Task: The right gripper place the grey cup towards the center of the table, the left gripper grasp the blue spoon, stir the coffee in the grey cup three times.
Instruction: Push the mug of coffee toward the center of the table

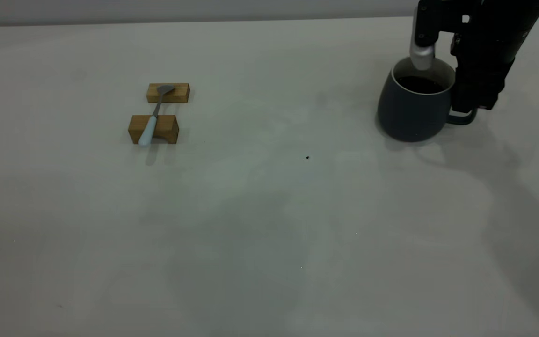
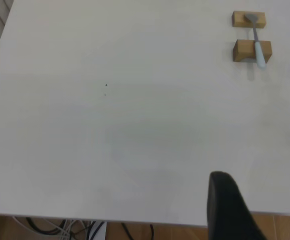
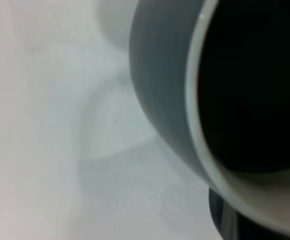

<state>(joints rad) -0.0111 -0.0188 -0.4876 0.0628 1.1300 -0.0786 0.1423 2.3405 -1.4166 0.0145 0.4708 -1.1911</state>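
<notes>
The grey cup (image 1: pixel 410 112) stands on the table (image 1: pixel 269 210) at the far right, handle to the right, dark coffee (image 1: pixel 420 84) inside. My right gripper (image 1: pixel 445 79) is closing and straddles its rim: the silver pad hangs over the coffee and the black finger stands outside by the handle. The right part of the right wrist view is filled by the cup (image 3: pixel 160 90) and coffee (image 3: pixel 255 85). The blue spoon (image 1: pixel 154 114) lies across two wooden blocks at the left. My left gripper (image 2: pixel 262 210) hovers open at the table's edge, far from the spoon (image 2: pixel 257 42).
The far wooden block (image 1: pixel 168 92) holds the spoon's bowl and the near block (image 1: pixel 153 128) its handle. A tiny dark speck (image 1: pixel 307 157) marks the table's middle. Below the table's edge, cables (image 2: pixel 60 227) and a wooden floor show.
</notes>
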